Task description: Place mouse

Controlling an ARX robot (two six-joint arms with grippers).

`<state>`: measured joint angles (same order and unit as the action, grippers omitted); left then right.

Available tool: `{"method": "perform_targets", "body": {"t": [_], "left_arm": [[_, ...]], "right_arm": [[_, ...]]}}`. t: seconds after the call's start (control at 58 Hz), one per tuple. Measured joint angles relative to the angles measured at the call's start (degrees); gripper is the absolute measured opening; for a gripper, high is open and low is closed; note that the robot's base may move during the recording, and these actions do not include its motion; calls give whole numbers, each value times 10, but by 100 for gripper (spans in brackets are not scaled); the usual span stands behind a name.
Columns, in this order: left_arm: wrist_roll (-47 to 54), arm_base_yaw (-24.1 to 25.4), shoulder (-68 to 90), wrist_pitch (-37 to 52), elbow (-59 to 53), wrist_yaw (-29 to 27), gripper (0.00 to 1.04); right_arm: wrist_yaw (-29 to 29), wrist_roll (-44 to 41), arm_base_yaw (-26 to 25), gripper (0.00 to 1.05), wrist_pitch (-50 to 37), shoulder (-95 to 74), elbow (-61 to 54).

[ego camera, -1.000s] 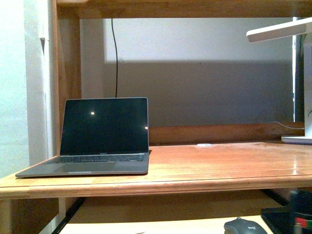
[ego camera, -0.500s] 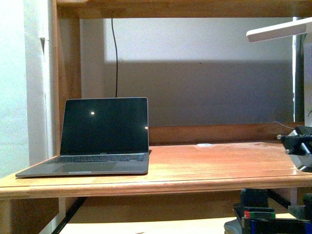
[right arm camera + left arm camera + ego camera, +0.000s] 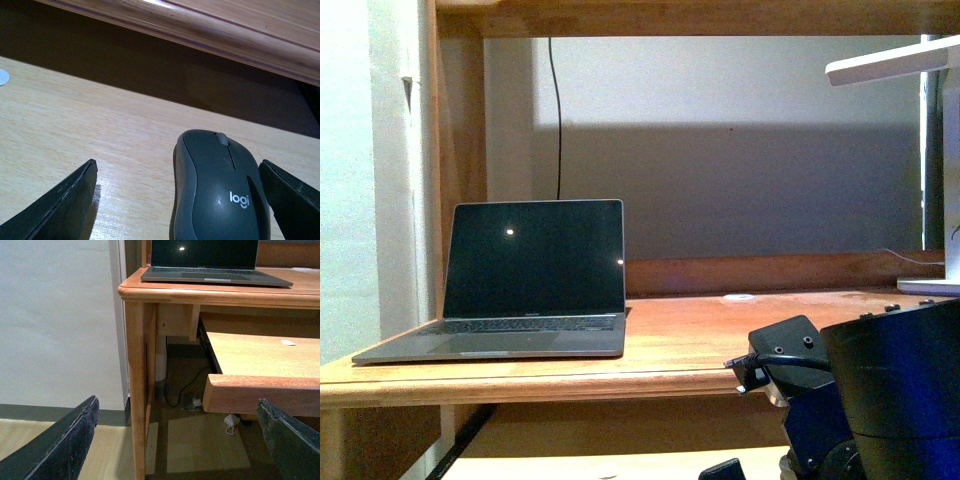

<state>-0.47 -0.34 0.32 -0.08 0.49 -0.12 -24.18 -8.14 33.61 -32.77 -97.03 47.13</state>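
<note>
**Right gripper (image 3: 177, 167) stands wide open around the mouse (image 3: 220, 192) on the pull-out shelf**

The right gripper is spread wide and holds nothing. One dark finger (image 3: 62, 202) is well apart from the mouse. The other finger (image 3: 295, 200) is just beside it, and I cannot tell if they touch.

The mouse is dark grey, with a scroll wheel and the white word "logi" on its back. It lies flat on the pale wooden pull-out shelf (image 3: 75, 120), below the rounded front edge of the desk (image 3: 720, 345).

The desk is of reddish-brown wood, with a back board and a wooden frame above it. It stands against a grey wall, and a white wall is at the side. An open laptop (image 3: 535, 280) with a dark screen sits on the left part of the desk. A small white disc (image 3: 740, 298) lies further back near the middle, and a white lamp (image 3: 890, 62) is at the right edge. A black cable (image 3: 557, 120) hangs down the wall behind the laptop.

In the front view the right arm (image 3: 880, 400) fills the lower right corner. It is bent low in front of the desk edge and hides the mouse there.

The left gripper (image 3: 177, 407) is also wide open and empty. It is out in front of the desk leg (image 3: 136, 390), above the wooden floor, and faces the desk from the front, with the pull-out shelf to the right.
</note>
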Motion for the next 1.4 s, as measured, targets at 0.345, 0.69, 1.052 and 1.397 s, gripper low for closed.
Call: {"method": "perform_targets", "body": {"t": [0.345, 0.69, 1.052, 1.397], "left_arm": [[0, 0, 0, 0, 0, 0, 97], [0, 0, 0, 0, 0, 0, 97], [0, 0, 0, 0, 0, 0, 97], [0, 0, 0, 0, 0, 0, 97]], "right_arm": [[29, 59, -39, 97, 155, -17, 64], [82, 77, -42, 69, 246, -20, 112], [111, 100, -33, 55, 257, -23, 134], [92, 104, -43, 55, 263, -20, 166]]}}
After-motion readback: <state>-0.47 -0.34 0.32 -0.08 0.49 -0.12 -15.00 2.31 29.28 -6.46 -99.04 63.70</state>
